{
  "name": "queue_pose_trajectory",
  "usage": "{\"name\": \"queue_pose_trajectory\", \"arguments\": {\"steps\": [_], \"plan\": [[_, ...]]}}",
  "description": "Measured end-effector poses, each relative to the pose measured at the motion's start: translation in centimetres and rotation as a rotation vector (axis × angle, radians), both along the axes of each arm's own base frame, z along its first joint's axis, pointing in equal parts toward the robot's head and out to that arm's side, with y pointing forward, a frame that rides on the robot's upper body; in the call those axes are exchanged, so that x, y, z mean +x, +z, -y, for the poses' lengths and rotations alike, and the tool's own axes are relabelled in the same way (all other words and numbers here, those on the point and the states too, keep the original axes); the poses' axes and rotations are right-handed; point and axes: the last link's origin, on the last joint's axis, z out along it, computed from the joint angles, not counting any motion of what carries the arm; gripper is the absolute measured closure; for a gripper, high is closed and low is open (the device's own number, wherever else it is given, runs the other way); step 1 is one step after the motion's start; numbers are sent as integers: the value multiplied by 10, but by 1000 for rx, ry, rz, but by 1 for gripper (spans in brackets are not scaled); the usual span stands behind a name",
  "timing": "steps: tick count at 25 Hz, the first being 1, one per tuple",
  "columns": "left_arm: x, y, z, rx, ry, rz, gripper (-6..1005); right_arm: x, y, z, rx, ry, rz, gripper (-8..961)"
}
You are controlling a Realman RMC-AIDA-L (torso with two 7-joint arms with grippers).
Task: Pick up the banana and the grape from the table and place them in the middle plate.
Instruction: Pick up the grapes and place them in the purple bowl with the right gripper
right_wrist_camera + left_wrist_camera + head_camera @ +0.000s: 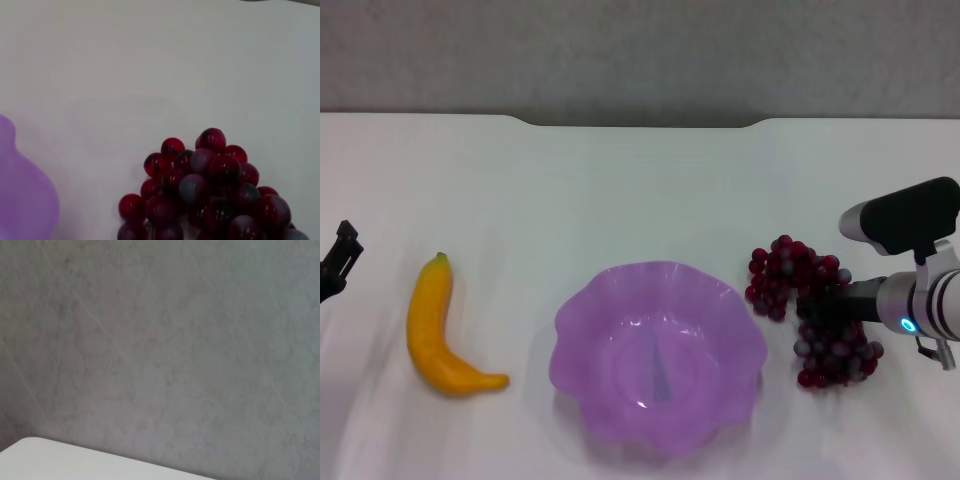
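Our right pincer (pixel 817 308) reaches in from the right edge and sits right at the grape bunch (pixel 810 310), over its middle; the dark fingers are buried among the berries, so we cannot tell whether they are spread or already pinching. The bunch lies on the white surface (pixel 640 180) just right of the purple plate (pixel 578 318), near its wavy rim but apart from it. From the right wrist view the grapes (pixel 210 195) fill the near corner with the plate's edge (pixel 25 200) off to one side, which suggests the carry runs straight leftward toward the plate.

The banana (pixel 440 330) lies well left of the plate, its long axis running roughly away from us, the stem tip at the far end and the near end curling toward the plate. Our left pincer (pixel 342 255) waits at the left edge, nearer the banana than the right arm is; we cannot tell its state either. The plate holds nothing yet.
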Motion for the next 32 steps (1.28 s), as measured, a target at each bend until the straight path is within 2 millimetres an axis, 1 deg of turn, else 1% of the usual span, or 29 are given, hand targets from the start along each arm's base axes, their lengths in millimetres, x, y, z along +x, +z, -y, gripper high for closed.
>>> {"name": "queue_pose_trajectory", "arguments": {"steps": [8,13,17,20,23,28,32], "plan": [[1,-1,-1,-4,-4,-1,108,-2,-4,2,3,8,-11,450],[1,-1,-1,-4,-4,-1,109,1,-4,3,20,20,-1,468],[1,0,-1,-2,-3,-1,109,1,-7,5,43,67,23,477],[1,0,-1,-2,-4,-1,109,-3,-12,7,67,104,21,482],[1,0,-1,-3,-4,-1,108,-4,-15,10,116,149,24,486],[0,0,0,-1,-1,0,108,-2,-17,16,176,209,40,524],[0,0,0,0,1,-1,109,-4,-19,22,232,281,55,529]]}}
